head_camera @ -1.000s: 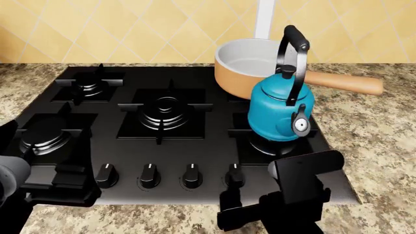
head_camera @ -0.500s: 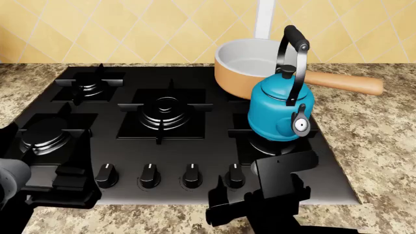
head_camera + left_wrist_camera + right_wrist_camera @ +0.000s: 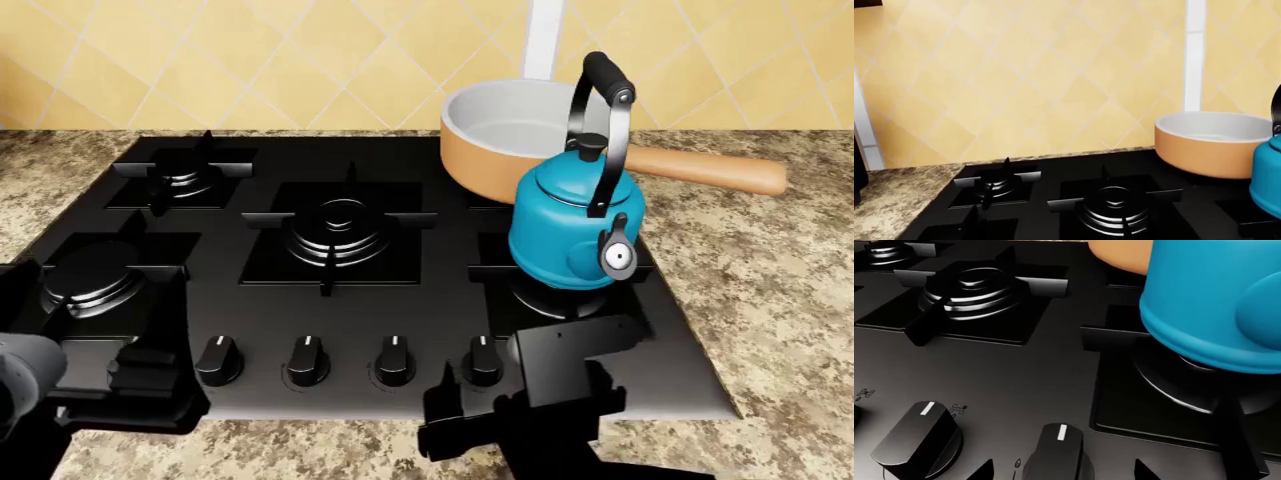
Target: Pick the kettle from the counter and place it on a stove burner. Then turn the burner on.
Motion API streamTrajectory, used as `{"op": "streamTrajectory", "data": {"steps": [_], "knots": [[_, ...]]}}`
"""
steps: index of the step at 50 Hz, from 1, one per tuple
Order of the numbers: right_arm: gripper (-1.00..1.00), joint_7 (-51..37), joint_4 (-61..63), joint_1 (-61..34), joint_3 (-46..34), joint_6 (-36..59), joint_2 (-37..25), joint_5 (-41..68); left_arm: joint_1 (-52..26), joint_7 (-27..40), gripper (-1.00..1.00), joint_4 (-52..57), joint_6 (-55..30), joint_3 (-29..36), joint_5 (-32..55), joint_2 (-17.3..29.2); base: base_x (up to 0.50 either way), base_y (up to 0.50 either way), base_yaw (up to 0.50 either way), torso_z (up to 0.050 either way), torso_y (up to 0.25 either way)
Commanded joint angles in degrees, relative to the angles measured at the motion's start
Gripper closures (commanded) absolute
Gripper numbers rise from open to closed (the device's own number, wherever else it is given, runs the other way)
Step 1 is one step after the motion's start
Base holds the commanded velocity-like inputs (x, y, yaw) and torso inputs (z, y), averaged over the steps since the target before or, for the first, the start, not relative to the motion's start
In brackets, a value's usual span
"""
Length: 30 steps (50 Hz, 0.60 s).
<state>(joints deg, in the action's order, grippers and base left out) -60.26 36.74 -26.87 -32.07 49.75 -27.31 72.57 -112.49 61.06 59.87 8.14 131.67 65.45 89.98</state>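
1. Nearest you, your right hand sat low at the front edge of the cooktop, just before the rightmost knob. It held nothing. In the right wrist view the two dark finger tips showed on either side of that knob, apart and not touching it, so the hand was open around it.
2. Your left hand rested at the front left corner of the cooktop, beside the leftmost knob. Nothing was visibly in it; I cannot tell how far open it was, as its fingers do not show clearly.
3. Four knobs stood in a row along the front of the cooktop, their white marks pointing away from you.
4. Beyond the rightmost knob, the kettle stood upright on the stove burner at the front right of the cooktop. Its long axis ran straight up, the arched handle rising tall above the lid. The silver-capped spout pointed toward you and slightly to the right.
5. Just behind the kettle sat the tan saucepan, its long handle reaching right over the table.
6. Farthest back was the yellow tiled wall.
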Motion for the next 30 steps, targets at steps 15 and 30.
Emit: {"op": "streamTrajectory", "data": {"steps": [15,30], "knots": [[1.00,1.77,-0.20,-0.49,-1.73,-0.64,0.07,-3.58,1.66,0.31,-1.00,-0.12,0.83,0.21,-1.19,0.00,0.00,0.00,0.00,0.000,0.000],[1.00,7.73,2.92,-1.64,-3.50,-0.77,-4.31,-7.63,2.10,0.22,-1.00,-0.27,0.99,-0.16,-1.14,0.00,0.00,0.00,0.00,0.000,0.000]]}}
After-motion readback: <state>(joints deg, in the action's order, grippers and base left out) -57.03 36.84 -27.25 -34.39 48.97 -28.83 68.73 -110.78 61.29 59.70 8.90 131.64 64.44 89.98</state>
